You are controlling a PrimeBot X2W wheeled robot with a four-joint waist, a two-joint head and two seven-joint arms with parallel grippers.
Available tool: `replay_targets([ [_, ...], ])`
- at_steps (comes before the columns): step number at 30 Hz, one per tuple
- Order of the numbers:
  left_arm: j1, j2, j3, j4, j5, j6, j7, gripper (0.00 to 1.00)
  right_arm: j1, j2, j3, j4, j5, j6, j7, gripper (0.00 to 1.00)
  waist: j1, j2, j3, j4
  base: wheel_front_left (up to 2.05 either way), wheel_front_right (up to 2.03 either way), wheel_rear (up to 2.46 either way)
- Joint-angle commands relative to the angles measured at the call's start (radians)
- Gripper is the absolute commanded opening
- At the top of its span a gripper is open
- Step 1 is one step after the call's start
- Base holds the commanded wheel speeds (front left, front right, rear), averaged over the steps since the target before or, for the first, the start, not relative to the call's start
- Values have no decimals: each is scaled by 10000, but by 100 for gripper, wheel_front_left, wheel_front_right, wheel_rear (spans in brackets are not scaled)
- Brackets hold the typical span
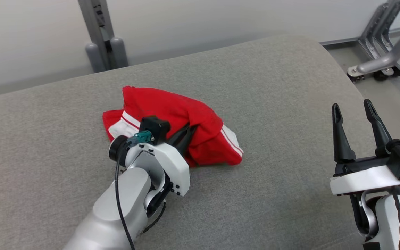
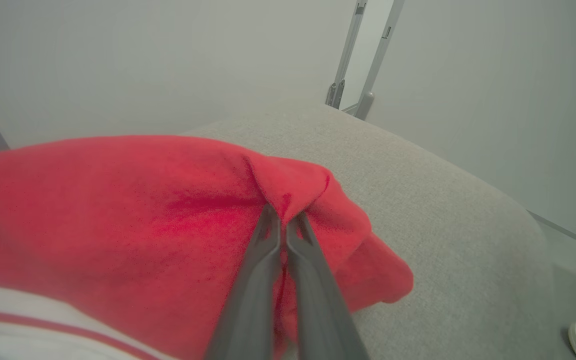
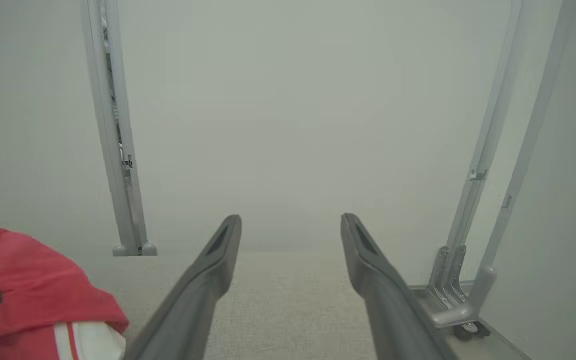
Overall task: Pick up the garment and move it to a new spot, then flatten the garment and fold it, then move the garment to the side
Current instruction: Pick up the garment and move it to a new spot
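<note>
Left claw pinches red garment; right claw spread wide

Fleecy red garment on a matt grey fabric-like table top, among dull plastic and brushed metal.

Looks soft and matt across the red of the garment, smoother on its white striped bands, creasing softly. Reads as coarse, faintly flecked weave over the table top. Shows matt dark plastic in the long fingers of the right gripper and of the left gripper, glossy white plastic on the wrist shell, satin silver casing on the forearm, and a smooth black rubbery sheath on the cable. Gleams as brushed grey metal in the frame at far right and in the post at far left.
</note>
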Motion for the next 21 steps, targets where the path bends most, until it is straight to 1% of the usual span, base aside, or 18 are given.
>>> replay_targets([
  [1,-25,66,-130,265,71,-21,-15,0,-138,-45,8,21,77,2,-44,100,0,0,298,-343,0,0,0],
  [2,-75,48,-262,515,72,-27,-72,0,-134,-43,5,23,90,2,-44,100,0,0,316,-370,0,0,0],
  [3,-141,31,-366,734,77,-5,-173,21,-136,-44,2,32,94,2,-44,100,0,0,327,-387,0,0,0],
  [4,-206,20,-455,934,78,45,-308,69,-137,-46,-10,45,95,2,-44,100,0,0,330,-392,0,0,0],
  [5,-221,12,-493,1068,-30,57,-430,100,-133,-46,-27,57,94,2,-44,100,0,0,321,-375,0,0,0],
  [11,-481,0,-520,1296,-756,166,-1055,100,-9,-49,-101,89,-2,2,-44,100,0,0,31,112,0,0,0],
  [15,-683,15,-253,1304,-718,357,-1320,100,112,-46,-157,70,-100,2,-44,100,0,0,-266,674,0,0,0],
  [17,-840,282,4,1077,-442,620,-1374,100,169,-54,-156,37,-148,2,-44,100,0,0,-395,958,0,0,0],
  [21,-306,864,1106,-322,233,1221,-1360,100,297,-49,-60,-32,-191,2,-44,100,0,0,-589,1513,0,0,0],
])
